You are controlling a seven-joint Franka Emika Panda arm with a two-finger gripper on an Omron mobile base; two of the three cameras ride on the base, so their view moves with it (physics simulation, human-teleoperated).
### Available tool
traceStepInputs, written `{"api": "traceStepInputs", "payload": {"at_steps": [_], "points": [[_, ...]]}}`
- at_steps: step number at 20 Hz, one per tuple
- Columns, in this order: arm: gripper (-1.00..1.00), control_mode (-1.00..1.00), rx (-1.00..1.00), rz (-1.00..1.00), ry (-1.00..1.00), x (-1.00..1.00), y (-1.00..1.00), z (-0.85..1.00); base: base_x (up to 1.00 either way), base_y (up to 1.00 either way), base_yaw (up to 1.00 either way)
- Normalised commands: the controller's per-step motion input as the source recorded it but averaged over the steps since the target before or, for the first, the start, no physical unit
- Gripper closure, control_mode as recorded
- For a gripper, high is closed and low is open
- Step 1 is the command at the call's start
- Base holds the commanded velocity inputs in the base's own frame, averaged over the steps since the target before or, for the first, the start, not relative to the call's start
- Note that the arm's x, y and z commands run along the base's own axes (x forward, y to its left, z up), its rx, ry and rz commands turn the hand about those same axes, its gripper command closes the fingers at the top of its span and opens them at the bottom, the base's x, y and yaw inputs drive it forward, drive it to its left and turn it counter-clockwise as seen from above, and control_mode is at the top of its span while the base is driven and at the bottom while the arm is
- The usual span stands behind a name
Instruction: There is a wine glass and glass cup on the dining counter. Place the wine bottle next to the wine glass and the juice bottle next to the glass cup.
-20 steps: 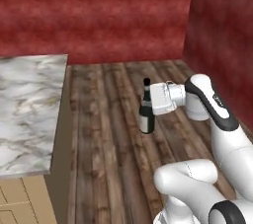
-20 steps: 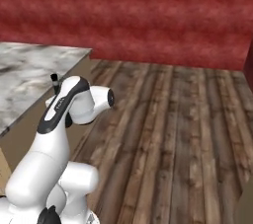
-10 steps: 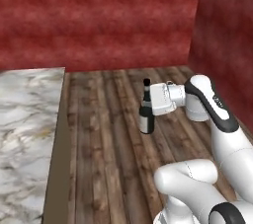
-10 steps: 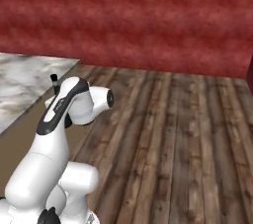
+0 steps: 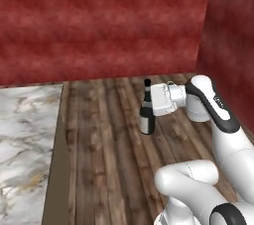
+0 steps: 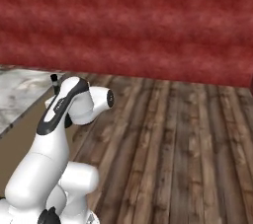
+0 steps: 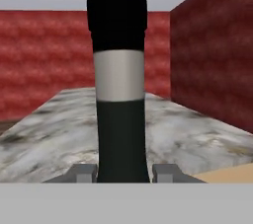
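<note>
A red wall (image 5: 99,21) backs a wooden plank floor (image 5: 109,159), with a marble table (image 5: 25,140) at the left edge. The white arm reaches sideways over the floor. Its gripper (image 5: 151,101) is clamped on the neck of the upright dark wine bottle (image 5: 146,115), held in the air right of the table.

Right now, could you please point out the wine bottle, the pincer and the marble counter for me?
wine bottle (image 5: 146,122): left base view, on its dark lower body.
pincer (image 5: 151,101): left base view, shut on the bottle's neck.
marble counter (image 5: 25,140): left base view, on its bare top.
</note>
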Motion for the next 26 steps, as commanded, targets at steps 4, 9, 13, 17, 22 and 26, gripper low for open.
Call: {"api": "traceStepInputs", "payload": {"at_steps": [4, 9, 13, 17, 22, 26], "points": [[1.0, 1.0, 0.0, 0.0, 0.0, 0.0, 0.0, 0.0, 0.89, 0.0, 0.0], [1.0, 1.0, 0.0, 0.0, 0.0, 0.0, 0.0, 0.0, 0.86, 0.0, -0.01], [1.0, 1.0, 0.0, 0.0, 0.0, 0.0, 0.0, 0.0, 0.86, 0.0, 0.0], [1.0, 1.0, 0.0, 0.0, 0.0, 0.0, 0.0, 0.0, 0.86, 0.0, 0.0], [1.0, 1.0, 0.0, 0.0, 0.0, 0.0, 0.0, 0.0, 0.86, 0.0, 0.0], [1.0, 1.0, 0.0, 0.0, 0.0, 0.0, 0.0, 0.0, 0.87, 0.0, 0.0]]}}
